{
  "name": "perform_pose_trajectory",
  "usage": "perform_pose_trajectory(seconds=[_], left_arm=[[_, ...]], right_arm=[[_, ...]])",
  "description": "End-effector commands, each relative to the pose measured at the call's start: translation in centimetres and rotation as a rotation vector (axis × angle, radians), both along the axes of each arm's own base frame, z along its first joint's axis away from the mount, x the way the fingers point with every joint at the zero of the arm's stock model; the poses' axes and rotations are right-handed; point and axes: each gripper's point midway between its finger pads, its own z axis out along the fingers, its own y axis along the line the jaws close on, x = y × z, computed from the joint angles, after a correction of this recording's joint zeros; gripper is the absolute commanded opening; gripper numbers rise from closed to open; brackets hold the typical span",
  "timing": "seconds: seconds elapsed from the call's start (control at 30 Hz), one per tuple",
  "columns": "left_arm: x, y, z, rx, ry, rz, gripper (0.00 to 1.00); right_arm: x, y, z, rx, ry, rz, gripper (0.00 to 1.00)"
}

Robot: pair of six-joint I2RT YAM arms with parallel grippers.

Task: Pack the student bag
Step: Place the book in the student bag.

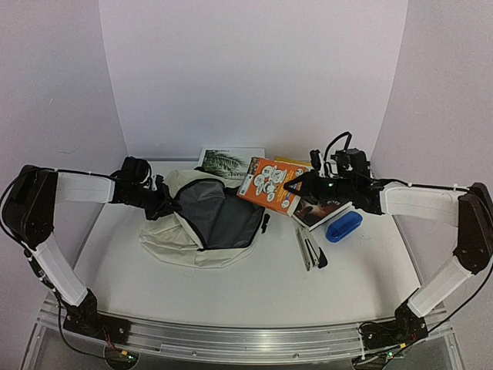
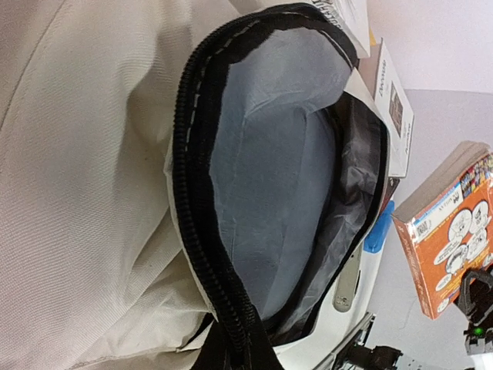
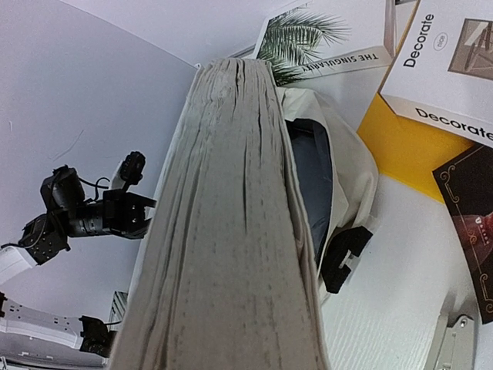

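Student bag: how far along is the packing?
Done: the student bag lies unzipped with its mouth wide. Only grey lining shows inside, so nothing is packed.
In hand: the left gripper is shut at the bag's rim, apparently pinching it. The right gripper holds the orange book raised beside the opening.
Left: that book, then presumably the palm-cover book, dark book, blue case and stapler.

A white table (image 1: 254, 285) stands between plain pale lilac walls (image 1: 254, 69), evenly lit.

"Decorate" on white book (image 3: 443, 77), "THE SINGULARITY" on palm-leaf book (image 3: 308, 35) (spine)
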Motion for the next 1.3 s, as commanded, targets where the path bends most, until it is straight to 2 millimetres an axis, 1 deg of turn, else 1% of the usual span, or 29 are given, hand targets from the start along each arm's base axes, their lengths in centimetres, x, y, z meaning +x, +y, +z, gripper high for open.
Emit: perform_pose_trajectory(seconds=[0.0, 0.03, 0.1, 0.2, 0.3, 0.33, 0.37, 0.47, 0.5, 0.57, 0.63, 0.7, 0.77, 0.83, 1.1, 1.13, 1.17, 1.27], left_arm=[[1.3, -2.0, 6.6, -0.047, -0.247, -0.12, 0.0], [0.9, -2.6, 8.5, -0.057, -0.318, -0.166, 0.0], [0.3, -3.4, 10.5, -0.078, -0.39, -0.217, 0.0], [-0.8, -5.0, 14.9, -0.135, -0.531, -0.31, 0.0], [-1.8, -6.2, 17.5, -0.163, -0.603, -0.361, 0.0], [-2.5, -6.8, 20.4, -0.197, -0.7, -0.395, 0.0], [-2.6, -6.8, 20.6, -0.2, -0.706, -0.396, 0.0], [-3.5, -7.0, 22.4, -0.228, -0.761, -0.425, 0.0], [-3.7, -7.1, 22.5, -0.231, -0.765, -0.43, 0.0], [-4.5, -7.4, 23.4, -0.243, -0.796, -0.456, 0.0], [-4.9, -7.5, 23.9, -0.246, -0.814, -0.468, 0.0], [-5.2, -7.6, 24.1, -0.252, -0.82, -0.479, 0.0], [-5.5, -7.8, 24.3, -0.266, -0.82, -0.5, 0.0], [-5.9, -8.3, 24.3, -0.275, -0.817, -0.52, 0.0], [-7.5, -10.3, 24.3, -0.314, -0.796, -0.603, 0.0], [-7.6, -10.4, 24.3, -0.316, -0.795, -0.609, 0.0], [-7.9, -10.8, 24.4, -0.319, -0.797, -0.622, 0.0], [-8.4, -11.5, 24.3, -0.321, -0.793, -0.646, 0.0]], right_arm=[[-0.1, 1.0, 3.2, 0.091, -0.072, 0.042, 0.0], [0.1, 1.0, 2.5, 0.097, -0.044, 0.025, 0.0], [0.2, 1.1, 2.0, 0.11, -0.019, 0.013, 0.0], [0.2, 2.0, 1.2, 0.178, 0.035, 0.029, 0.0], [0.0, 3.1, 0.5, 0.218, 0.072, 0.053, 0.0], [-0.4, 4.4, -0.8, 0.232, 0.136, 0.055, 0.0], [-0.4, 4.5, -0.9, 0.234, 0.14, 0.056, 0.0], [-0.8, 5.4, -1.6, 0.248, 0.176, 0.068, 0.0], [-0.8, 5.5, -1.6, 0.253, 0.181, 0.072, 0.0], [-1.2, 6.5, -2.1, 0.267, 0.214, 0.095, 0.0], [-1.4, 7.4, -2.0, 0.28, 0.226, 0.114, 0.0], [-1.6, 8.3, -2.1, 0.3, 0.24, 0.133, 0.0], [-1.6, 9.0, -2.6, 0.31, 0.257, 0.14, 0.0], [-1.4, 9.7, -2.5, 0.332, 0.26, 0.152, 0.0], [-0.6, 12.5, -1.2, 0.427, 0.239, 0.192, 0.0], [-0.6, 12.6, -1.2, 0.426, 0.239, 0.194, 0.0], [-0.7, 13.1, -1.2, 0.427, 0.238, 0.202, 0.0], [-0.5, 14.1, -2.1, 0.415, 0.241, 0.204, 0.0]])
